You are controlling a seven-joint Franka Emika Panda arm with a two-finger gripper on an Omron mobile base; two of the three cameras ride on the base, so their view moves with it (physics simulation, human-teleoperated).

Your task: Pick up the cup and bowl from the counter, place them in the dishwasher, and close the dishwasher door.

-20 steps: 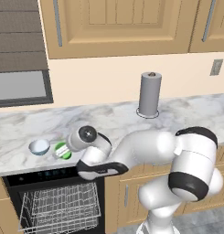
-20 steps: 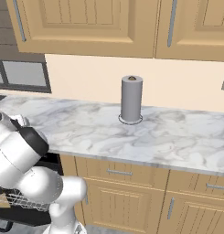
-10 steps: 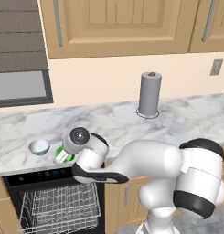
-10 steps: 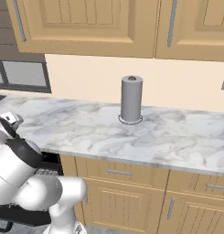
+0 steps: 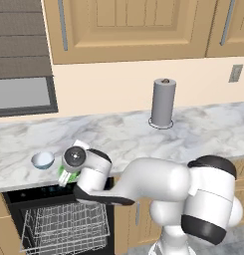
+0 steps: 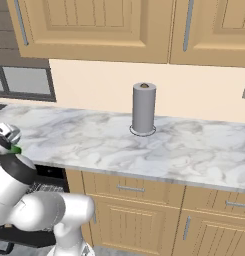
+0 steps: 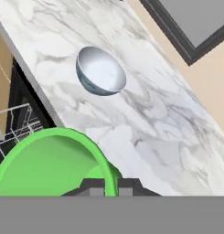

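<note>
The bright green cup (image 7: 45,164) hangs tilted over the counter's front edge, its wall pinched between my gripper's (image 7: 111,185) two dark fingertips. From the left base view, the cup (image 5: 63,176) peeks out beneath my gripper (image 5: 68,172), just above the open black dishwasher (image 5: 14,195) and its white wire rack (image 5: 63,230). The pale bowl (image 5: 43,160) sits upright on the marble counter (image 5: 123,134), a short way left of the cup; it is also beyond the cup in the hand view, bowl (image 7: 100,71). A sliver of green cup (image 6: 15,148) shows in the right base view.
A tall grey paper-towel cylinder (image 5: 163,102) stands at the back of the counter, well right of the hand. Tan cabinet doors (image 6: 129,215) run under the counter to the right of the dishwasher. Upper cabinets (image 5: 133,25) hang above.
My gripper has carried the cup left and toward the counter's front edge, away from its spot beside the bowl. The bowl has stayed put.
</note>
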